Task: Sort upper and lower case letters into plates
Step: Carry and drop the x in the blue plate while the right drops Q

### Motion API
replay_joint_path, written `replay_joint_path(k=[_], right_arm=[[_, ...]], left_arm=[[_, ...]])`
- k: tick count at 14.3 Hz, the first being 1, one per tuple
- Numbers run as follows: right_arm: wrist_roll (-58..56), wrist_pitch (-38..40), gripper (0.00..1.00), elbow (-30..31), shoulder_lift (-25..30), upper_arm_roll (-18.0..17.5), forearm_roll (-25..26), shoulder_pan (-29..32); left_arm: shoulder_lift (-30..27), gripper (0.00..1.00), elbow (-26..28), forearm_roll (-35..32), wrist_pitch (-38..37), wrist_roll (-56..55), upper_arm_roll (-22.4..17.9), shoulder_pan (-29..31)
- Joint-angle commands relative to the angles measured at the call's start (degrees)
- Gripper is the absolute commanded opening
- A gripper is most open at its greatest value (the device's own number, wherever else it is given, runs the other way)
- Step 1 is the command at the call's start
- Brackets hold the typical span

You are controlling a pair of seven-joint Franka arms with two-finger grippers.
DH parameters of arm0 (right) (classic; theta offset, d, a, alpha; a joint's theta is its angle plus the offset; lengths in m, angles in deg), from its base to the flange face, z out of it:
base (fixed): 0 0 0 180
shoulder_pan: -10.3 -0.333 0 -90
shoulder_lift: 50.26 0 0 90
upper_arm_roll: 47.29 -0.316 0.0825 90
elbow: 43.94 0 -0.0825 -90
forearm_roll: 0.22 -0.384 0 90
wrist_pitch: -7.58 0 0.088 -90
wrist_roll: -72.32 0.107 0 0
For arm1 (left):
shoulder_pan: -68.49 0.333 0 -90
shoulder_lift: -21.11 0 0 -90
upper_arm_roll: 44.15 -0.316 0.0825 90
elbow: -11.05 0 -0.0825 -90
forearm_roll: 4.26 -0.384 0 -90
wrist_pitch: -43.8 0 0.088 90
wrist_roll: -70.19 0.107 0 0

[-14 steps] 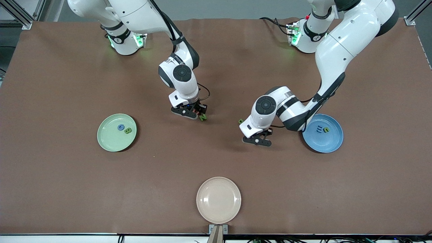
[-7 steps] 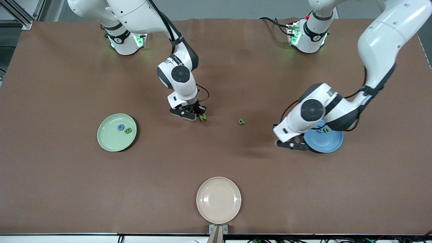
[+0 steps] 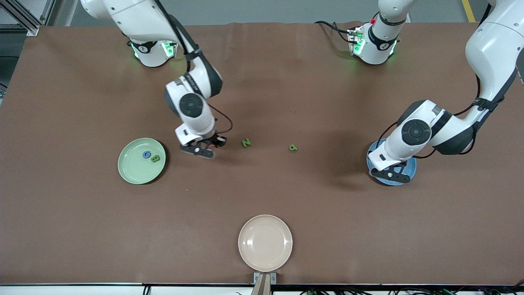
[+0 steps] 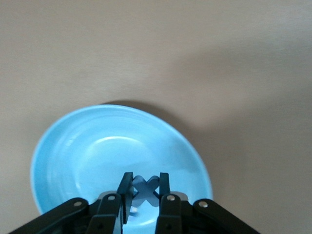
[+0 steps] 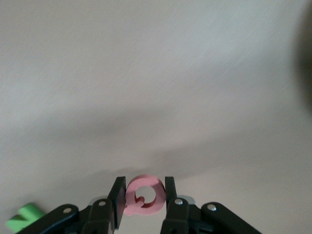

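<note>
Nearest the front camera on my brown bench (image 3: 82, 229) sits the round cream-beige plate (image 3: 265, 242), which is no part of the sorting. Farther up, my left claw (image 4: 143, 191) hangs over the shallow round blue plate (image 3: 411, 164), clamped on the small chunky blue letter x (image 4: 145, 186). I judge this step to be the drop: the next move calls for lowering a little and parting the fingers so the x lands inside the rim. My right claw (image 5: 142, 196) is over bare bench between the round pale green plate (image 3: 132, 169) and the loose green capital N (image 3: 245, 142), clamped on the pink capital Q (image 5: 144, 195). It needs carrying across above the green plate, where the blue G (image 3: 146, 154) and green B (image 3: 155, 158) lie touching. The green lowercase a (image 3: 293, 147) lies beside the N, toward the left arm's end. My left wrist covers most of the blue plate, so I cannot see what already lies in it.
</note>
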Motion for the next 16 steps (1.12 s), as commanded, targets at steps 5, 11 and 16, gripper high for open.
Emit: replay_joint_path(k=[5, 11, 16], right_arm=[[-39.24, -1.34, 0.0, 8.01, 6.15, -0.97, 0.65, 23.4], [-55.2, -9.17, 0.0, 11.62, 5.09, -1.06, 0.56, 33.45], [-55.11, -9.09, 0.01, 12.14, 3.16, -1.32, 0.3, 32.84]], left_arm=[[0.33, 0.08, 0.74, -5.31, 9.54, 4.96, -4.23, 2.27], [0.86, 0.08, 1.0, -5.84, 11.41, 7.25, -6.53, 2.27], [0.51, 0.69, 1.09, -5.84, 11.5, 6.72, -6.79, 2.36]])
